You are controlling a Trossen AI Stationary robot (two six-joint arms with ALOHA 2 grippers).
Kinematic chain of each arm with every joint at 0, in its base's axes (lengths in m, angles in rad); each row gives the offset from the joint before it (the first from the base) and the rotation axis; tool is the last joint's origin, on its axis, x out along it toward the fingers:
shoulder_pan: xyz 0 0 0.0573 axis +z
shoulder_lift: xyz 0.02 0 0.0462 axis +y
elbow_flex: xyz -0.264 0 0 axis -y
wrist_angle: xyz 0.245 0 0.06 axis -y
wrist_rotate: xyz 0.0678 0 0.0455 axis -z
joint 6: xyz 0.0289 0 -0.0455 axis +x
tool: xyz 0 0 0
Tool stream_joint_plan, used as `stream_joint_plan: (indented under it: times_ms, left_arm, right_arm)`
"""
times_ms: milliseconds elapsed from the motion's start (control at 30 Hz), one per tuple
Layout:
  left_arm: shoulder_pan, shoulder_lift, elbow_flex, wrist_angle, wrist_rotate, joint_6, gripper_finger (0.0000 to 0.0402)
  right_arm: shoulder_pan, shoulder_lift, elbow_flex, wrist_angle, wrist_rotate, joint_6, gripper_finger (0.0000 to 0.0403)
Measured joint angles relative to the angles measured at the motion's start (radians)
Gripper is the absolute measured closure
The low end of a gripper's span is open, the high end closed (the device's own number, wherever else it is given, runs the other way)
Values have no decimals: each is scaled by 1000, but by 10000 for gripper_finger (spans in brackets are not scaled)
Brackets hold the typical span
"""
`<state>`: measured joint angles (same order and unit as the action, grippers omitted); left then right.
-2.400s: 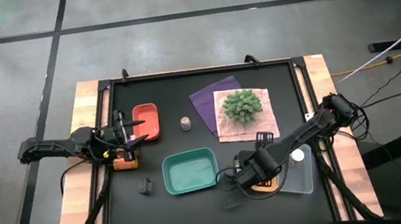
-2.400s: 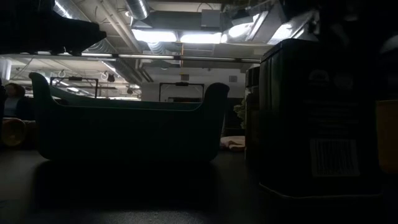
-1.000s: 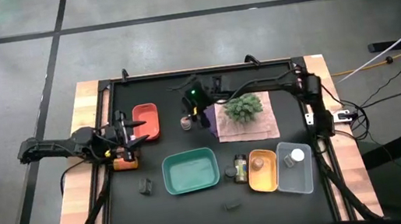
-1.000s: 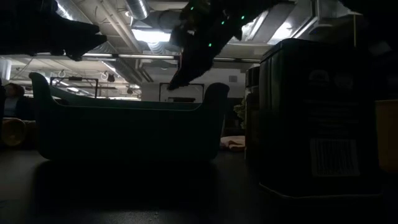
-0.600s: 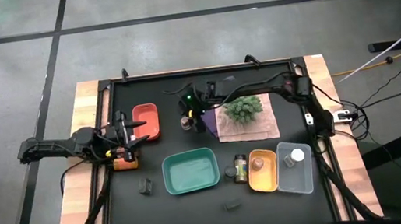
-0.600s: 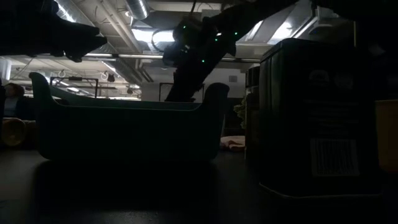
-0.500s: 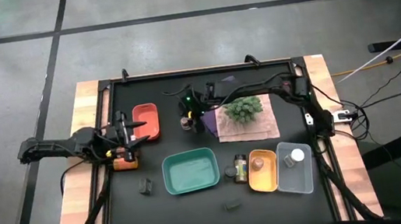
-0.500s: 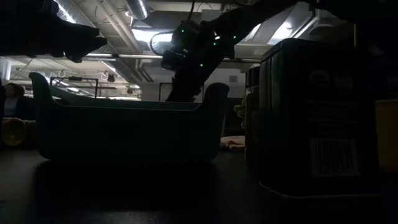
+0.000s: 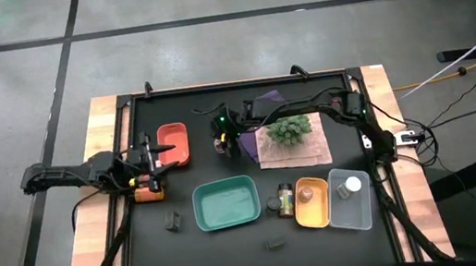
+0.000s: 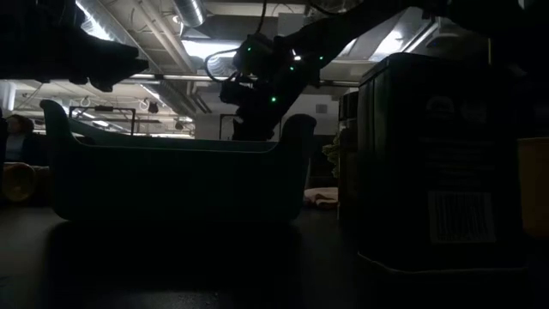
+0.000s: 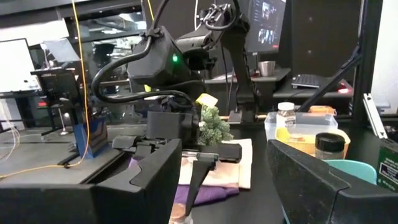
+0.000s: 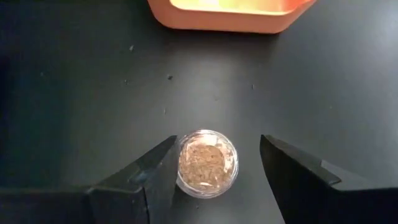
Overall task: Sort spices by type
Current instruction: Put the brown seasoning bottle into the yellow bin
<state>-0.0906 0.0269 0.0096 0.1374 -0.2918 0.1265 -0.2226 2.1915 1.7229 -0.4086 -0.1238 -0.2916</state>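
Spice jar (image 12: 207, 163) stood upright on the desk (image 12: 74, 93) near the red tray (image 12: 230, 14); small, rigid and probably slick, best pinched across its sides. Right claw (image 12: 214, 177) hung open astride it.

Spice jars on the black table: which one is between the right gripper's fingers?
The small clear round jar of brown spice, standing alone beside the red tray; the right gripper straddles it with open fingers.

My right arm has swung from the orange tray (image 9: 312, 202) at the front right of the counter (image 9: 208, 249) to the back middle. My right pincer (image 12: 214, 163) has come down over the clear spice jar (image 12: 206, 163), which now stands between my parted fingers.
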Motion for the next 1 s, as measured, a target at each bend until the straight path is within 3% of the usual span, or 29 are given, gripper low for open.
stream_joint_plan:
  times_ms: [600, 1000]
  left_arm:
    - [0, 0, 0, -1, 0, -79, 174]
    - [0, 0, 0, -39, 0, -228, 174]
  right_arm:
    - [0, 7, 0, -22, -18, 52, 178]
    - [0, 38, 0, -38, -26, 53, 178]
